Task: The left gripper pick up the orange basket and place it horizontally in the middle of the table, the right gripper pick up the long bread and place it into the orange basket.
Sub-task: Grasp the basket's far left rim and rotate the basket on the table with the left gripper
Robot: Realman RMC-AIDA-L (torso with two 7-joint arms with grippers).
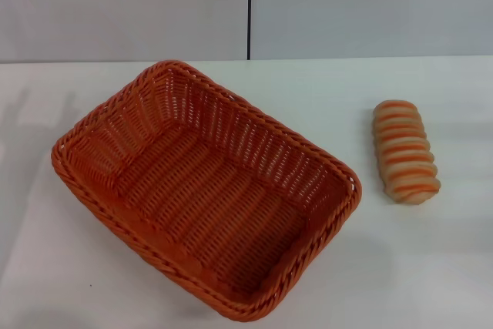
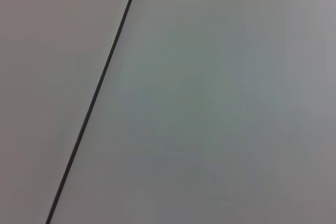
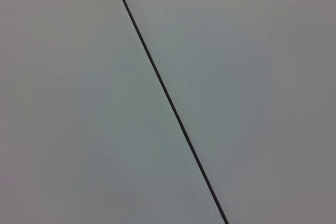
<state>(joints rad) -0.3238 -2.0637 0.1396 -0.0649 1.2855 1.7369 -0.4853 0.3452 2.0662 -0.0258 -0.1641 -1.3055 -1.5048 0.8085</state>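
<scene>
The orange basket [image 1: 204,186] lies empty on the white table [image 1: 431,267], left of centre in the head view and turned at a slant, one corner toward the front edge. The long bread [image 1: 405,152] lies on the table to the basket's right, a short gap apart, its length running front to back. Neither gripper appears in any view. Both wrist views show only a plain grey wall with a thin dark seam.
A grey wall [image 1: 123,5] with a vertical dark seam [image 1: 249,9] stands behind the table's far edge. Bare white tabletop lies right of and in front of the bread, and to the left of the basket.
</scene>
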